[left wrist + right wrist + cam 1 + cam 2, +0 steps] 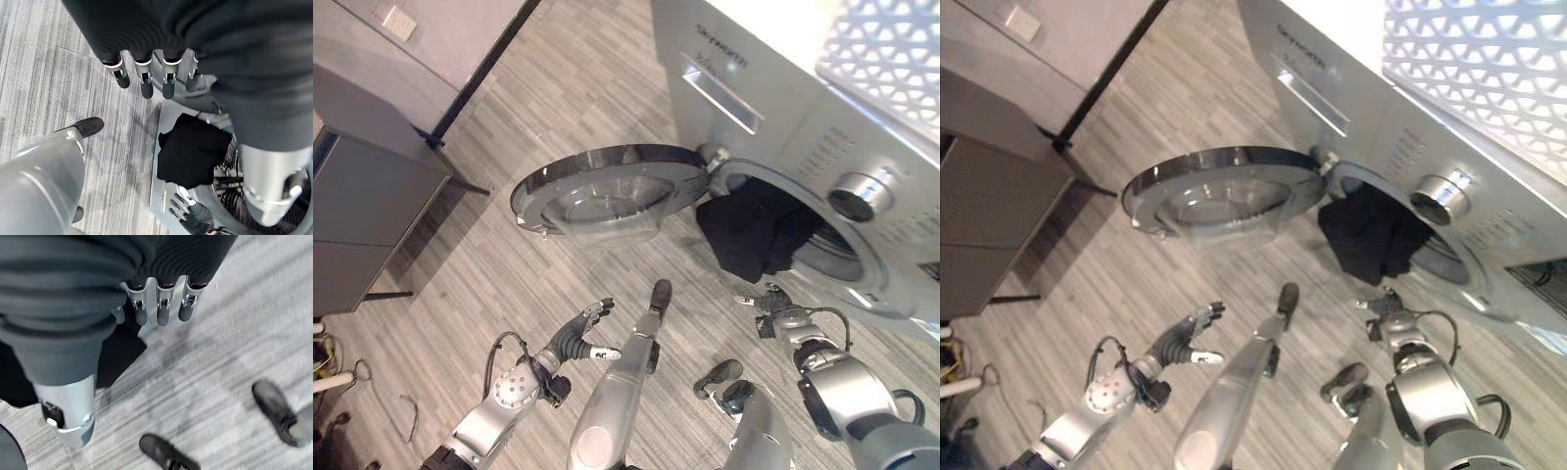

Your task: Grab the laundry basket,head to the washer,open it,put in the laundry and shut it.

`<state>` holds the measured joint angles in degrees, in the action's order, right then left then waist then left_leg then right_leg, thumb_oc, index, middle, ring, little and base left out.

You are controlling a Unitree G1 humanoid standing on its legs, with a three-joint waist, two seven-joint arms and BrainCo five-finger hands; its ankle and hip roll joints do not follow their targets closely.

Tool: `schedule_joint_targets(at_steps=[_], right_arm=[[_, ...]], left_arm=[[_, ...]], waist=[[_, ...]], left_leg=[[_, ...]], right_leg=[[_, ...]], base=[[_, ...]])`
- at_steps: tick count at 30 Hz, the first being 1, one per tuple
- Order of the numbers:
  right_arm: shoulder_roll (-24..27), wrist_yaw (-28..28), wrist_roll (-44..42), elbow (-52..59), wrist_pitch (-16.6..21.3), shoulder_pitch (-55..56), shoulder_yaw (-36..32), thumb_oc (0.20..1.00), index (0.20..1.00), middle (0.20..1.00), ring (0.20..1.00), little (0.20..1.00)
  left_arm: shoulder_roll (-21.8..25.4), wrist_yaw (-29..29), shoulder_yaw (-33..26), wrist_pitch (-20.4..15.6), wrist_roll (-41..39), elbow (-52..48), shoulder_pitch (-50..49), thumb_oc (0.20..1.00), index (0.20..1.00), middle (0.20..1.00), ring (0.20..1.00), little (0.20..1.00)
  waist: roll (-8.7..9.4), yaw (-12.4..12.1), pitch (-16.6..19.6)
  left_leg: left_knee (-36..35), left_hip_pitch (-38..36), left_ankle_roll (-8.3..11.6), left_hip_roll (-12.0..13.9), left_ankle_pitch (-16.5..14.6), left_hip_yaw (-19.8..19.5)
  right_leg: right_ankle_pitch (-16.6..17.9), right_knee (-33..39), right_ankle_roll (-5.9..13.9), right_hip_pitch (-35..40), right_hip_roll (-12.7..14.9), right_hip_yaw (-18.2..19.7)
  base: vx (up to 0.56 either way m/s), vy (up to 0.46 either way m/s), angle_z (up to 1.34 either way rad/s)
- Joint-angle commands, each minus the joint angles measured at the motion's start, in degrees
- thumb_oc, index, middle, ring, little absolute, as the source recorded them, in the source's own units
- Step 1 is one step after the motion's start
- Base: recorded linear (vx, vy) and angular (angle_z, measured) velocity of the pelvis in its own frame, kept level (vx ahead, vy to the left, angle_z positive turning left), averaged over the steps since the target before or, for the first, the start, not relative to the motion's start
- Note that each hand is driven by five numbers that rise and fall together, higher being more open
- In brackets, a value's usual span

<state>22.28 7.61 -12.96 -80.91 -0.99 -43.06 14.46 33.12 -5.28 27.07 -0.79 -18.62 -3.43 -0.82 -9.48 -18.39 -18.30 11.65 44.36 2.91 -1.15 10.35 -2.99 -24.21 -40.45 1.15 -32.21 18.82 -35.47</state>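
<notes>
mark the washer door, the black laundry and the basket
washer door [607,192], left eye view, on its glass bowl.
black laundry [754,227], left eye view, on the cloth hanging over the drum rim.
laundry basket [1489,69], right eye view, on its lattice wall.

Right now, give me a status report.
Both hands open, left hand, right hand. Washer door open. Black laundry hangs over drum rim, blocking closure.

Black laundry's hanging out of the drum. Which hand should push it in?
Right. The right hand hangs just below the black laundry draped over the drum's lip; the left hand is farther off, below the open door.
</notes>
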Motion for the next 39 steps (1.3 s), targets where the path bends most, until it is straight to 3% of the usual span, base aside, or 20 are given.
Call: schedule_joint_targets(at_steps=[1,7,11,14,18,25,26,27,31,33,39], right_arm=[[4.18,3.29,-1.57,-0.48,0.34,-1.5,-0.28,1.0,1.0,1.0,1.0,1.0],[7.71,6.22,-1.65,-2.51,-0.88,-4.72,-2.23,1.0,1.0,1.0,1.0,1.0],[9.89,7.2,-6.16,-4.54,-1.2,-5.95,-5.72,1.0,1.0,1.0,1.0,1.0],[11.37,7.89,-17.75,-5.63,0.04,-6.59,-12.97,1.0,1.0,1.0,1.0,1.0],[11.75,6.08,-31.54,-3.02,4.1,-12.52,-16.28,1.0,1.0,1.0,1.0,1.0],[11.38,5.09,-39.81,-2.28,7.3,-17.92,-17.11,1.0,1.0,1.0,1.0,1.0],[12.51,5.77,-41.34,-1.34,8.95,-20.19,-16.82,0.658,0.658,0.658,0.658,0.658],[12.86,5.88,-41.46,-0.84,9.34,-20.83,-16.49,0.482,0.482,0.482,0.482,0.482],[12.69,6.31,-41.72,0.64,10.48,-21.7,-15.53,0.398,0.398,0.398,0.398,0.398],[11.71,6.68,-42.04,1.98,11.63,-22.04,-15.11,0.2,0.2,0.2,0.2,0.2],[11.6,8.57,-43.06,6.49,15.19,-20.79,-16.35,0.2,0.2,0.2,0.2,0.2]], left_arm=[[-2.78,0.35,1.93,-1.51,-4.79,-4.29,-0.63,1.0,1.0,1.0,1.0,1.0],[-3.04,1.43,2.52,-1.23,-8.16,-5.74,-0.88,1.0,1.0,1.0,1.0,1.0],[-2.97,2.35,2.24,-1.3,-9.1,-5.72,-0.72,1.0,1.0,1.0,1.0,1.0],[-2.63,3.53,0.67,-1.37,-9.31,-5.76,-1.15,1.0,1.0,1.0,1.0,1.0],[-1.79,4.35,-0.98,-3.0,-9.15,-5.96,-1.93,1.0,1.0,1.0,1.0,1.0],[-1.67,4.99,-0.93,-4.31,-8.9,-5.31,-0.73,1.0,1.0,1.0,1.0,1.0],[-1.33,5.36,-0.88,-4.78,-8.63,-5.1,-0.32,1.0,1.0,1.0,1.0,1.0],[-1.26,5.47,-0.86,-4.91,-8.54,-5.02,-0.09,1.0,1.0,1.0,1.0,1.0],[-1.29,6.05,-0.88,-5.52,-8.6,-4.47,0.38,1.0,1.0,1.0,1.0,1.0],[-1.37,6.85,-1.0,-5.86,-8.59,-3.81,0.6,1.0,1.0,1.0,1.0,1.0],[-1.77,8.15,-1.43,-6.45,-8.19,-3.37,1.13,1.0,1.0,1.0,1.0,1.0]], waist=[[-3.1,-0.87,-1.17],[-4.59,-1.49,-1.51],[-5.33,-2.15,-1.39],[-6.25,-2.25,-1.23],[-6.78,-3.58,-1.13],[-6.64,-4.51,-0.97],[-6.71,-5.04,-0.74],[-6.68,-5.23,-0.68],[-6.53,-5.3,-0.61],[-6.0,-5.09,-0.42],[-5.1,-4.35,-0.37]], left_leg=[[0.1,3.88,-1.16,-2.16,-3.81,3.85],[1.75,7.09,-1.17,-2.95,-4.21,3.49],[2.31,8.67,-0.99,-3.57,-4.56,3.2],[3.44,10.3,-0.83,-3.93,-4.96,2.96],[4.06,12.86,-0.52,-3.89,-5.3,3.34],[5.39,14.71,-0.46,-4.06,-5.89,3.39],[5.57,15.07,-0.34,-4.29,-6.02,3.13],[5.6,15.22,-0.31,-4.41,-6.05,3.07],[5.94,15.42,-0.3,-4.53,-6.31,2.95],[5.97,15.17,-0.38,-4.33,-6.48,3.0],[5.29,13.89,-0.38,-3.64,-6.55,3.2]], right_leg=[[2.06,3.67,0.7,-3.07,-2.61,-0.04],[1.16,-0.11,1.27,-6.14,0.17,-0.75],[0.24,-1.71,1.31,-7.27,1.53,-1.18],[-0.69,-3.59,1.12,-8.65,2.98,-1.22],[-0.85,-5.81,1.37,-11.6,4.54,-0.89],[-0.82,-7.06,1.95,-13.02,5.5,-1.14],[-0.81,-7.37,2.31,-13.21,5.8,-1.53],[-0.79,-7.45,2.44,-13.14,5.85,-1.73],[-0.58,-7.57,2.72,-13.14,5.98,-1.97],[-0.28,-7.18,2.79,-12.85,5.73,-1.75],[0.65,-5.75,3.14,-11.85,5.24,-1.83]], base=[[0.04,0.032,0.21],[0.03,0.025,0.16],[0.04,0.005,0.11],[0.04,-0.001,0.1],[0.02,0.009,0.14],[0.01,-0.015,0.04],[0.01,-0.039,0.03],[0.01,-0.047,0.06],[0.01,-0.005,0.07],[0.01,0.003,0.02],[0.0,0.0,0.0]])
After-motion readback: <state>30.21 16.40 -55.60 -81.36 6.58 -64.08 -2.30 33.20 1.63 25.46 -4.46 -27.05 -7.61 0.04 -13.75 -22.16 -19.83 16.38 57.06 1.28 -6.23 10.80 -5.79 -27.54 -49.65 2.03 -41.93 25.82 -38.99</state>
